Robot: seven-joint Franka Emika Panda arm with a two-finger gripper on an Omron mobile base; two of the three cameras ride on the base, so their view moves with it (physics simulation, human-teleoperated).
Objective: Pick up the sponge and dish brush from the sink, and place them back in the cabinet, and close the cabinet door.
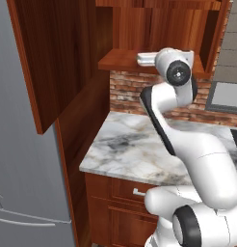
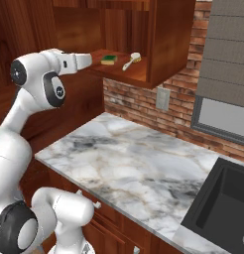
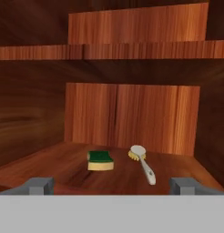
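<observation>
Hand: the hand [image 3: 112, 185] is sitting at the bottom of the hand view with its two grey fingertips [image 3: 37, 185] spread wide apart, nothing between them; in the right base view it [image 2: 87, 60] is showing in the upper left, pointing toward the shelf's front edge.
Arm: the white arm [image 1: 188, 144] is rising from the lower right of the left base view and bending up to the cabinet's height.
Sponge: the sponge [image 3: 100, 160] is lying green side up on the cabinet floor, just left of centre in the hand view, yellow showing along its front; in the right base view it [image 2: 108, 59] is sitting near the top centre, on the shelf.
Dish brush: the dish brush [image 3: 143, 162] is lying just beside the sponge, to its right in the hand view, pale round head toward the back wall, handle running toward the lower right; the two are looking apart, not touching. In the right base view it [image 2: 131, 61] is resting right of the sponge.
Cabinet: the cabinet [image 2: 163, 44] is standing open along the top of the right base view, above the brick wall.
Cabinet door: the cabinet door [image 1: 48, 58] is swinging wide, filling the upper left of the left base view.
Tabletop: the marble tabletop [image 2: 134, 168] is spreading across the middle of the right base view.
Sink: the black sink [image 2: 220, 208] is sitting in the lower right of that view.
</observation>
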